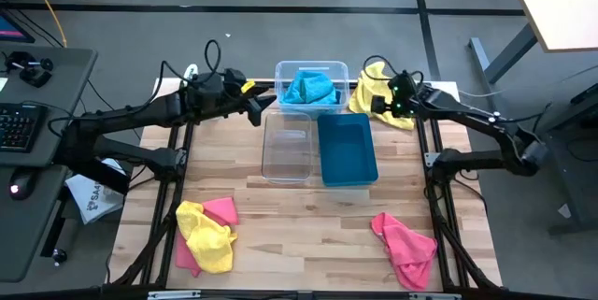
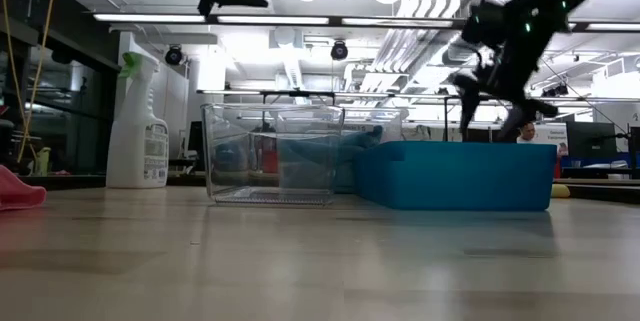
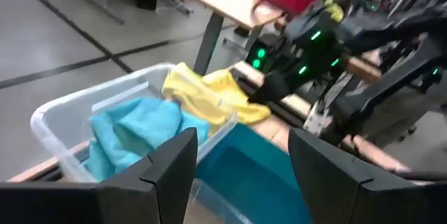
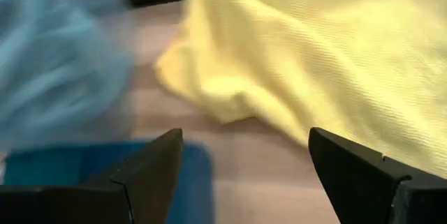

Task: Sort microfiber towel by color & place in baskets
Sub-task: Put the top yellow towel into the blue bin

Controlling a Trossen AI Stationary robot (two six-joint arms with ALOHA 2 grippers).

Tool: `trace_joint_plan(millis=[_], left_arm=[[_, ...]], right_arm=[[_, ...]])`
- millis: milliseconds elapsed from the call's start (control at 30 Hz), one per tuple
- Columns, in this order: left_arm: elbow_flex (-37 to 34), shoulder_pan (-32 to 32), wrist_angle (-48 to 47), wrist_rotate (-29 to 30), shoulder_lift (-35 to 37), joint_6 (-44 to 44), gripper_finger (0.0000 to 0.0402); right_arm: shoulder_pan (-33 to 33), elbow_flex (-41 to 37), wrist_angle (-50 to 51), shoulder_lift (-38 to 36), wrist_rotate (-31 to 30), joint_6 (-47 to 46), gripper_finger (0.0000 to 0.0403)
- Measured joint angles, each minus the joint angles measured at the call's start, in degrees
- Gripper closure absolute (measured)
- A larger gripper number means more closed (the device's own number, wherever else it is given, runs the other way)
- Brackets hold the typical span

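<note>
Three baskets stand at the table's far middle: a clear one holding a blue towel, a clear one nearer, and a teal-blue one beside it. A yellow towel lies crumpled on the far right of the table. My left gripper hovers open just left of the far clear basket, holding nothing. My right gripper hangs open over the yellow towel's near edge, fingers apart with nothing between them. A yellow and pink towel pile lies near left, and a pink towel near right.
A white spray bottle stands at the table's far left. Bare wood stretches across the table's near middle between the towel piles. The arms' frames flank the left and right edges. A desk with a keyboard sits off to the left.
</note>
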State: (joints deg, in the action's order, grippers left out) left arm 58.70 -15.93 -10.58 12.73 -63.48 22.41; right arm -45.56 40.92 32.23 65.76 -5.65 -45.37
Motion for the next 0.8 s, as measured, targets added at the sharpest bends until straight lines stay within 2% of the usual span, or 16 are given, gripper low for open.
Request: trace_joint_plan(millis=[133, 300, 567, 800], left_arm=[[0.0, -0.4, 4.5, 0.1, 0.0, 0.0, 0.0188], [0.0, -0.6, 7.3, 0.0, 0.0, 0.0, 0.0188], [0.0, 1.1, 7.9, 0.0, 0.0, 3.5, 0.0188], [0.0, 2.7, 12.0, 0.1, 0.0, 2.0, 0.0188]], right_arm=[[-5.4, -0.6, -4.4, 4.6, -0.5, -1.0, 0.0098], [-9.1, 3.5, -4.9, 14.3, -3.6, 2.0, 0.0098], [-9.5, 8.4, -5.0, 26.5, -2.8, 9.5, 0.0098], [-7.4, 9.0, -4.5, 30.0, -6.6, 12.5, 0.0108]])
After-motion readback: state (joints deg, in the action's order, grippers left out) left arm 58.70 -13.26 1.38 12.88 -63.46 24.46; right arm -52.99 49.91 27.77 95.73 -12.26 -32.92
